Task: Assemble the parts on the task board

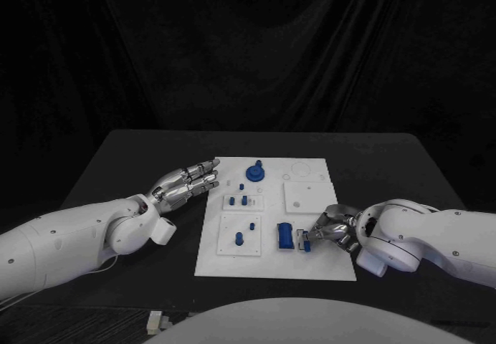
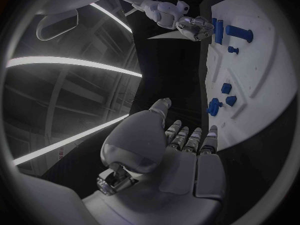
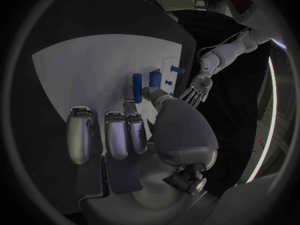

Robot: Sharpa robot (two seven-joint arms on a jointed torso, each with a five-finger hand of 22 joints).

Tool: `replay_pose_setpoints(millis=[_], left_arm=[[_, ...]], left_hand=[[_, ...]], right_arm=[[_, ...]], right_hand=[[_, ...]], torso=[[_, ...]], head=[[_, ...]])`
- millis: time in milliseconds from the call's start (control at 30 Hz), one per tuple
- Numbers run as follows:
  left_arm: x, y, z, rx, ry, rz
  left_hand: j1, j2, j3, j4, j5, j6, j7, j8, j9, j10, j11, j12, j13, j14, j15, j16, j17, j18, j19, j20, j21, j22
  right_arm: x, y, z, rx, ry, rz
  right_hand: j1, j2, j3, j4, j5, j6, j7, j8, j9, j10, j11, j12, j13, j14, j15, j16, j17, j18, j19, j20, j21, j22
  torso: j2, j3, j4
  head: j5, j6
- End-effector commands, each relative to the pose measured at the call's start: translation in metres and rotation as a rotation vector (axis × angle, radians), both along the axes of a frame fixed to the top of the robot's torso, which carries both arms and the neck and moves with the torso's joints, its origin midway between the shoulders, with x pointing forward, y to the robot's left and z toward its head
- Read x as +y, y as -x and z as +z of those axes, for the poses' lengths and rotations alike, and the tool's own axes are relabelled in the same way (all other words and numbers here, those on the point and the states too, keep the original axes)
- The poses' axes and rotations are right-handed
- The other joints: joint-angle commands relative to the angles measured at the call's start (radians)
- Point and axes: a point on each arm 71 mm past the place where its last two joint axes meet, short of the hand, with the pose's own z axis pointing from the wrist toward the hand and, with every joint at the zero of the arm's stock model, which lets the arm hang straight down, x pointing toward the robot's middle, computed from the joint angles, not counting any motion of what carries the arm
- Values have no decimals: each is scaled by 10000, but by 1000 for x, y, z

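While the task board [image 1: 310,269] sits mid-worktop [image 1: 124,154], left hand [image 1: 189,183] hovers beside its left edge, fingers spread, empty; right hand [image 1: 332,228] at its right edge, fingers curled by the blue parts [image 1: 285,235], grip unclear.

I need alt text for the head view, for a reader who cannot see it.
A white task board with small blue parts lies on a black table. The left robot hand rests open beside it; the right robot hand reaches in over its right edge.
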Motion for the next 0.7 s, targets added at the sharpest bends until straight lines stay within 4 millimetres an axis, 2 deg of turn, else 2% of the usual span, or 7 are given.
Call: replay_pose_setpoints(millis=[33, 167, 600, 633, 700], left_arm=[[-2, 1, 1, -19, 168, -91], [-3, 1, 1, -15, 170, -100], [-3, 1, 0, 5, 177, -131], [-3, 1, 0, 7, 178, -135], [-3, 1, 0, 12, 180, -142]], left_hand=[[74, 3, 15, -7, 32, -32, -52, 28, 3, -25, 74, 28, 14, -9, 62, -23, -16, 68, -8, 46, 48, 12], [74, 3, 15, -7, 32, -32, -52, 28, 3, -25, 74, 28, 14, -9, 62, -23, -16, 68, -8, 46, 48, 12], [74, 3, 15, -7, 32, -32, -52, 28, 3, -25, 74, 28, 14, -9, 62, -23, -16, 68, -8, 46, 48, 12], [69, 4, 25, -11, 33, -26, -47, 31, 5, -24, 81, 28, 14, -9, 65, -22, -16, 67, -10, 47, 47, 9], [69, 4, 25, -11, 33, -26, -47, 31, 5, -24, 81, 28, 14, -9, 65, -22, -16, 67, -10, 47, 47, 9]], right_arm=[[-1, 0, -1, 145, 86, -161], [1, 0, -2, 165, 88, -119], [4, -2, -3, 203, 98, -29], [4, -2, -3, 203, 101, -31], [4, -2, -3, 197, 104, -42]], right_hand=[[-142, 14, -45, 38, -385, -84, -4, 104, -7, 1060, -23, 26, 2627, 791, -5, -43, 1189, 37, 522, 13, -43, 2273], [-235, 56, -133, 84, -1121, -162, 1, 201, -22, 1060, -16, 26, 2627, 788, 0, -49, 1173, 42, 512, 15, -66, 2265], [-305, 93, -228, 136, -1632, -207, 1, 306, -47, 1060, -15, 26, 2627, 783, 1, -59, 1143, 51, 495, 17, -101, 2253], [-367, 102, -286, 188, -1916, -219, 5, 337, -56, 1060, -10, 26, 2627, 783, 6, -59, 1143, 54, 489, 20, -114, 2249], [-416, 110, -351, 238, -2198, -235, 6, 378, -65, 1060, -9, 26, 2627, 780, 7, -65, 1127, 56, 486, 22, -121, 2247]], torso=[[-3, -4, -7], [0, -5, 8], [0, 1, -3], [-1, 0, -6], [-2, -1, -11]], head=[[12, -1], [0, -1], [39, -1], [45, -1], [49, -1]])
